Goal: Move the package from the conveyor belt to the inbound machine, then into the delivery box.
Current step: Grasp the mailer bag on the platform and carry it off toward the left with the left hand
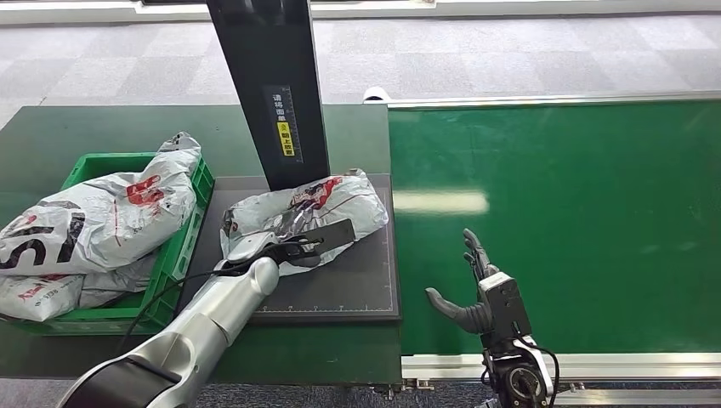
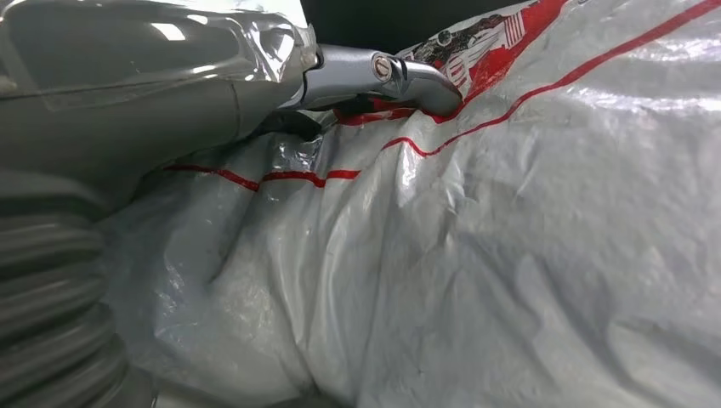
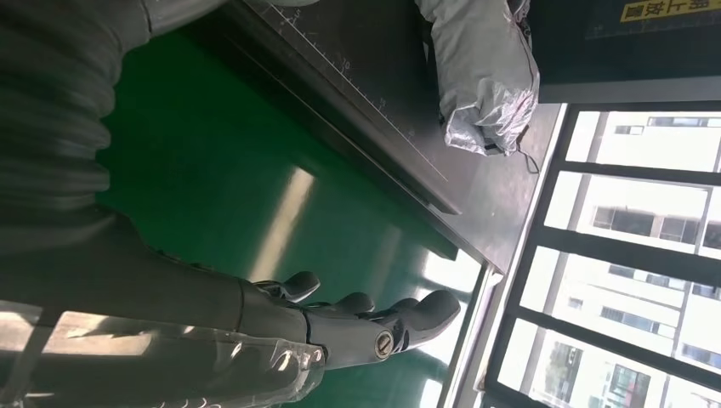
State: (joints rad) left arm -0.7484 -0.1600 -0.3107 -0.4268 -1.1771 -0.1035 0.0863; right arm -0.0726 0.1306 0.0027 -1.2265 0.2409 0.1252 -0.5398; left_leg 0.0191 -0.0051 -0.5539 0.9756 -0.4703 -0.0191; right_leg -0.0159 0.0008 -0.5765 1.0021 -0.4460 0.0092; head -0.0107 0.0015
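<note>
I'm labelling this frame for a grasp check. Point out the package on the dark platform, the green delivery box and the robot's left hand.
package [image 1: 336, 202]: head view, grey upper face.
green delivery box [image 1: 202, 182]: head view, right-hand rim.
left hand [image 1: 276, 248]: head view, middle of hand on package's near edge.

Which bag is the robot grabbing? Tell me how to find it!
Find the tall black post standing on the dark flat platform, left of the green conveyor belt. At the foot of that post lies a crinkly grey package with red print, and the robot's left hand rests on it. Unlike the other grey bags, it lies alone on the platform, not in the green crate.
</note>
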